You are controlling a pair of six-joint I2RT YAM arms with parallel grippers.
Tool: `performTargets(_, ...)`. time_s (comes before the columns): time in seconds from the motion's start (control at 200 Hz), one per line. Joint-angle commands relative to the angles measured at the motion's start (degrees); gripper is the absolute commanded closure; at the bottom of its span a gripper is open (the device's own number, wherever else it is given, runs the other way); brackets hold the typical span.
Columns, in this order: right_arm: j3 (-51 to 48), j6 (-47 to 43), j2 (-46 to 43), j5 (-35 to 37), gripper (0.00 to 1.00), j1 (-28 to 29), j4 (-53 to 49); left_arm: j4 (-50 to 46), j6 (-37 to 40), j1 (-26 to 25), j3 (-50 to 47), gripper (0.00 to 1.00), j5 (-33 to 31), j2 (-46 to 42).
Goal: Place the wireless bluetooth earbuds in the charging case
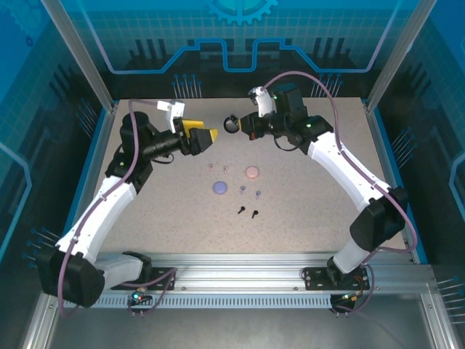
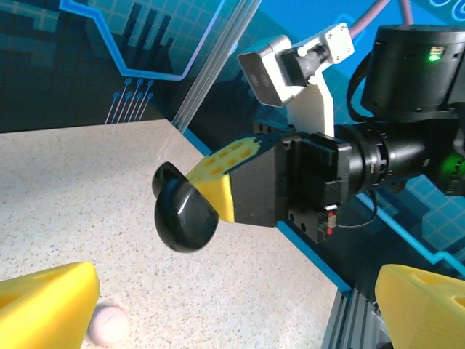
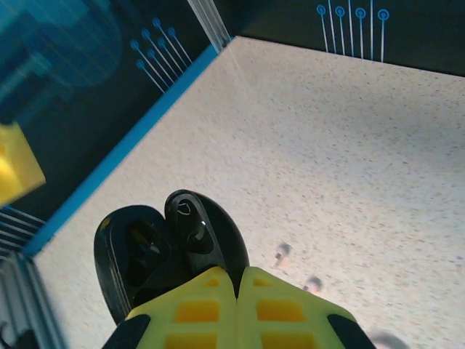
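Top external view: open black case (image 1: 231,123) is clamped by right gripper (image 1: 242,125) at far centre, left gripper (image 1: 201,131) is spread wide & empty beside it, black earbuds (image 1: 255,214) are seen lying on table (image 1: 346,126) nearer centre; case prob. best kept level, buds pinched by stems.

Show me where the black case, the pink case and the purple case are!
black charging case (image 2: 185,218): left wrist view, on its rounded shiny shell.
pink round case (image 1: 251,172): top external view, on the middle of its top.
purple round case (image 1: 220,187): top external view, on the middle of its top.
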Motion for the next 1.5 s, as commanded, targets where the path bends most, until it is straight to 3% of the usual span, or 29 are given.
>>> performTargets(0.0,3.94,-9.45,1.64,-0.04,1.00,-1.04,-6.84,-10.87,8.16,1.71,5.77,0.01,4.97,3.81)
performTargets(0.21,5.10,-11.63,3.50,-6.85,1.00,-2.92,-5.86,-17.36,13.46,2.63,12.70,0.02,9.42,11.36)
performTargets(0.555,12.38,-12.97,8.44,-13.94,1.00,-2.98,-8.11,-27.33,20.29,2.54,22.88,0.15,16.29,21.56)
performTargets(1.021,14.75,-14.49,10.13,-14.36,1.00,-1.68,-10.64,-30.70,22.81,2.20,26.17,0.28,21.02,24.92)
performTargets(1.296,15.00,-14.91,10.56,-14.85,1.00,-0.85,-10.94,-32.93,24.51,1.57,27.81,0.32,21.06,26.25)
performTargets(1.496,14.92,-15.10,10.84,-14.85,1.00,-0.28,-10.94,-32.95,24.58,1.31,28.03,0.41,21.15,26.66)
